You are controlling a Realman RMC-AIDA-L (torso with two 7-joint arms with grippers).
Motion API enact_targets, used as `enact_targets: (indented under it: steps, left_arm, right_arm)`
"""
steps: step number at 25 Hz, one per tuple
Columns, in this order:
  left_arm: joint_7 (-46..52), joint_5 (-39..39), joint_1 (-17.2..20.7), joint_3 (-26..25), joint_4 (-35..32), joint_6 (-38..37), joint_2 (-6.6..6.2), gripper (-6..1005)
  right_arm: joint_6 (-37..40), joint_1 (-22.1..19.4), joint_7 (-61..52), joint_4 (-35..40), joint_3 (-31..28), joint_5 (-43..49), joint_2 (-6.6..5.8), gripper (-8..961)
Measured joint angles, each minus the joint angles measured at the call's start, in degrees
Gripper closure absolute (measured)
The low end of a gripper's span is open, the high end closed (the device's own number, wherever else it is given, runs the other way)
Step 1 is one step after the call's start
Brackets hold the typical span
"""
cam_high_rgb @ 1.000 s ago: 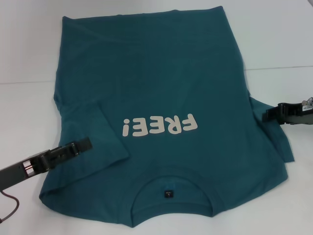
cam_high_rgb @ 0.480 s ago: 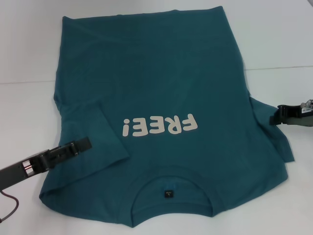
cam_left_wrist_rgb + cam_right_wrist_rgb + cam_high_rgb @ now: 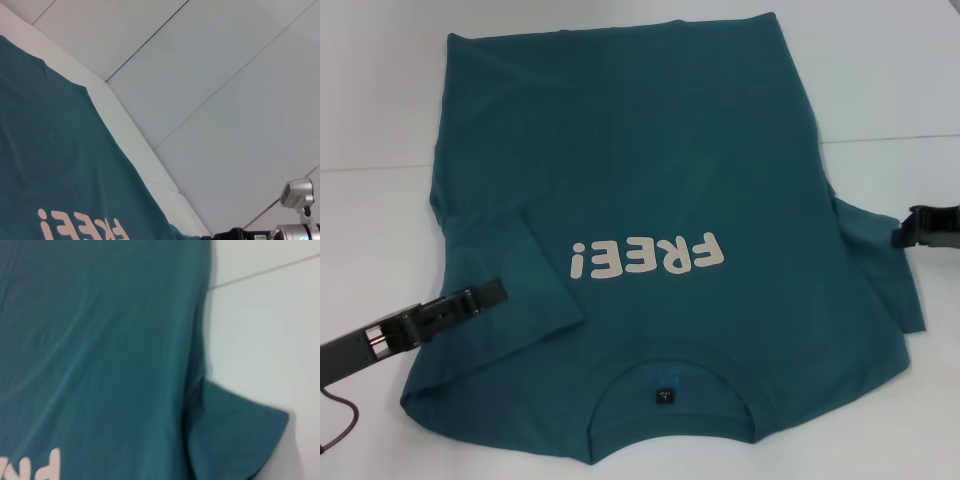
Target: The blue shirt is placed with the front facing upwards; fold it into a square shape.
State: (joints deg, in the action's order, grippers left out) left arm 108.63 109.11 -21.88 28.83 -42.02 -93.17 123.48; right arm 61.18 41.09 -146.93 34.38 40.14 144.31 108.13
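The blue shirt (image 3: pixel 640 170) lies flat on the white table with its front up. Its white "FREE!" print (image 3: pixel 650 257) sits mid-chest, and the collar with the black label (image 3: pixel 664 395) is nearest me. The left sleeve (image 3: pixel 510 270) is folded in over the body. My left gripper (image 3: pixel 492 295) hovers low over that folded sleeve. The right sleeve (image 3: pixel 880 260) is still partly tucked under the shirt's side. My right gripper (image 3: pixel 903 235) is closed on the sleeve's outer edge. The right wrist view shows the shirt (image 3: pixel 100 340) and this sleeve (image 3: pixel 235 435).
The white table (image 3: pixel 880 80) shows bare surface to the left, right and far side of the shirt. A thin seam line (image 3: pixel 890 138) crosses it. The left wrist view shows the shirt (image 3: pixel 50 150) and the right arm (image 3: pixel 295 220) at the table's far side.
My right gripper has moved slightly to the right and closed on the right sleeve's outer edge. The left gripper and the shirt have not moved.
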Motion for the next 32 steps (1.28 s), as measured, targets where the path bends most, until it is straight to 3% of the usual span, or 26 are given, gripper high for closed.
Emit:
enact_targets:
  steps: [20,27,32]
  left_arm:
    - [0.62,-0.35,0.09,-1.34,0.0,-1.61,0.06,83]
    - [0.62,-0.64,0.18,-1.58,0.0,-1.7,-0.08,84]
    - [0.62,-0.72,0.37,-1.74,0.0,-1.54,-0.09,85]
  right_arm:
    - [0.52,-2.47,-6.23,10.58,-0.03,5.31,-0.65,947]
    - [2.11,-0.93,-6.18,11.08,0.42,5.16,-0.55,946]
    - [7.83,1.23,-5.71,12.38,0.44,4.92,0.15,946]
